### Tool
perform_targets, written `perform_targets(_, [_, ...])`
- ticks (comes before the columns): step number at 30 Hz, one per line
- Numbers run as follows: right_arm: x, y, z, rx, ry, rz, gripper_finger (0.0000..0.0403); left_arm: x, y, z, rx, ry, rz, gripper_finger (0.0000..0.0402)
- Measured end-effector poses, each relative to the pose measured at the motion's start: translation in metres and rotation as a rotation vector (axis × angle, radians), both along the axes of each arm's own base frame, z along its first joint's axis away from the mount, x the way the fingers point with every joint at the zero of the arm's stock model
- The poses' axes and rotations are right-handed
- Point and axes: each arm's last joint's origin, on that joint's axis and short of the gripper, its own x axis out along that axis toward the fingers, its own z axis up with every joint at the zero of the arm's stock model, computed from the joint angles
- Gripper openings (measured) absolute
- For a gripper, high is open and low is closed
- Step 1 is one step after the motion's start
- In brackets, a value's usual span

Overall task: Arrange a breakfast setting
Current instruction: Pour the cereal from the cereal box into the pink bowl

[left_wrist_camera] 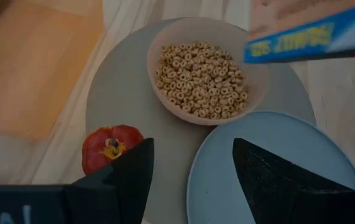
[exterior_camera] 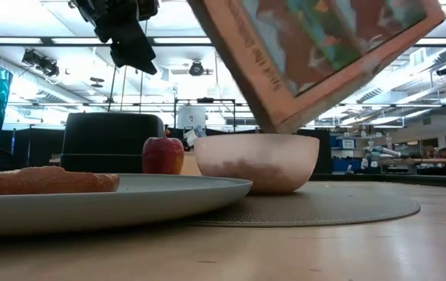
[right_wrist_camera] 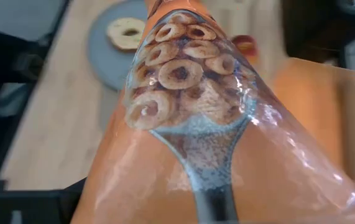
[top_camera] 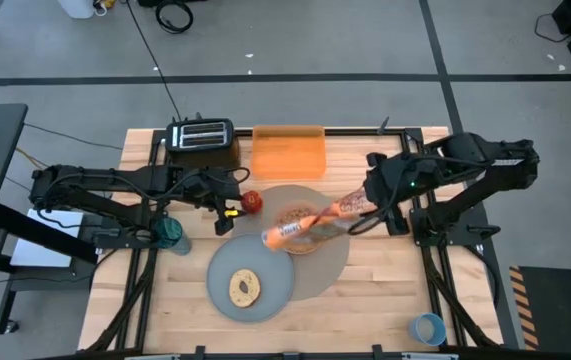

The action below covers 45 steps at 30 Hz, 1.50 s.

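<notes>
The right gripper (top_camera: 357, 205) clamps a cereal box (top_camera: 310, 222), tipped mouth-down over the pale pink bowl (left_wrist_camera: 209, 70) on the taupe mat (top_camera: 330, 262) so cereal lands inside. The left gripper (top_camera: 227, 213) hovers open and empty beside the red apple (top_camera: 253, 203), clear of the pour.

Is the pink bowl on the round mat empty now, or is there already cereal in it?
It has cereal in it. The pink bowl holds a layer of small ring cereal in the left wrist view, and the tilted cereal box hangs over it.
</notes>
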Motion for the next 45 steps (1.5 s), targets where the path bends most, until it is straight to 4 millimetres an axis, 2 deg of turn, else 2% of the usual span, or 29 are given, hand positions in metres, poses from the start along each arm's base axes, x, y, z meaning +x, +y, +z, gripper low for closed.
perform_targets(7, [-0.007, -0.003, -0.004, -0.061, 0.065, -0.036, 0.0236, 0.000, 0.000, 0.000, 0.000, -0.001, -0.001, 0.0226])
perform_targets(11, [-0.013, -0.007, 0.001, -0.056, 0.035, -0.056, 0.0236, 0.000, 0.000, 0.000, 0.000, -0.002, -0.001, 0.0226])
perform_targets(16, [-0.012, -0.012, 0.001, -0.107, 0.023, -0.105, 0.0236, 0.001, 0.000, 0.001, -0.001, -0.008, -0.001, 0.0226])
perform_targets(21, [-0.006, -0.009, 0.000, -0.060, 0.019, -0.036, 0.0236, 0.001, 0.000, 0.001, -0.008, -0.016, 0.006, 0.0226])
perform_targets(30, [-0.014, -0.009, 0.002, -0.018, 0.046, -0.031, 0.0236, -0.001, 0.000, 0.003, -0.007, -0.021, 0.005, 0.0226])
perform_targets(38, [-0.020, -0.009, 0.016, -0.009, -0.008, -0.030, 0.0236, -0.001, 0.000, 0.004, -0.005, -0.025, 0.004, 0.0226])
perform_targets(45, [-0.024, -0.011, 0.014, -0.025, 0.034, -0.065, 0.0236, -0.001, 0.000, 0.004, 0.002, -0.034, -0.003, 0.0226])
